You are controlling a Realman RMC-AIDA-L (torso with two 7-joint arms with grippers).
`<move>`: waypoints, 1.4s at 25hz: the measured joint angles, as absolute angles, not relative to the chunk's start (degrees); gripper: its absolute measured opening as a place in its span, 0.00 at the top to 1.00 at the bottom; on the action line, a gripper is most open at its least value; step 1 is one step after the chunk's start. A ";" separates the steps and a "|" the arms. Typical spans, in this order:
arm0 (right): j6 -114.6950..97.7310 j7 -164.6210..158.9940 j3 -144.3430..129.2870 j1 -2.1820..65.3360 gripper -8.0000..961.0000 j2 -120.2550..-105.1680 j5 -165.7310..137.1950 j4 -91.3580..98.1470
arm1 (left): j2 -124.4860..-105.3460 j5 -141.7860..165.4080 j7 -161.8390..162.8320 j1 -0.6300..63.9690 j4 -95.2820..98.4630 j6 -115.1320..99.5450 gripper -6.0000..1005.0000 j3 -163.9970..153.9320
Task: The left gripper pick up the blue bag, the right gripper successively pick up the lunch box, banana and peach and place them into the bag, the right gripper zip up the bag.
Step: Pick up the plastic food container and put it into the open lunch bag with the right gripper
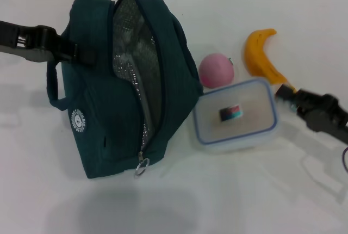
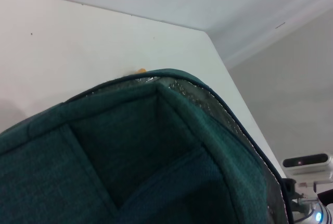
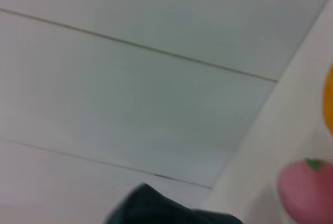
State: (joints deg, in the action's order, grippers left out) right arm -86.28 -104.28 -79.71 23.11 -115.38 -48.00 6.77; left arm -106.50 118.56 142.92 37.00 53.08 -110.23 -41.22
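The blue bag [image 1: 109,109] is dark teal and stands tilted at centre-left, its mouth unzipped and the foil lining [image 1: 133,54] showing. Its ring pull [image 1: 141,166] hangs at the near end. My left gripper [image 1: 73,53] is shut on the bag's upper left side, by a handle; the bag's fabric [image 2: 130,156] fills the lower half of the left wrist view. The lunch box [image 1: 235,115] is being lifted just right of the bag. Behind it lie the peach [image 1: 216,71] and the banana [image 1: 261,54]. My right gripper [image 1: 284,93] is at the lunch box's right edge.
The white table [image 1: 244,190] stretches in front and to the right. In the right wrist view the peach [image 3: 304,190], a sliver of the banana [image 3: 329,99] and a dark corner of the bag [image 3: 156,208] show against a pale wall.
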 joint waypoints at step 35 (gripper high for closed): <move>-108.18 -112.23 -58.29 34.27 0.90 -116.16 -45.10 6.51 | -109.70 119.37 143.63 42.32 49.98 -112.08 0.96 -41.40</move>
State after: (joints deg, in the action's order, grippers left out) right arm -108.18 -112.23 -58.29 34.27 -116.16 -45.10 6.51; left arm -109.70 119.37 143.62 42.32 49.98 -112.08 -41.40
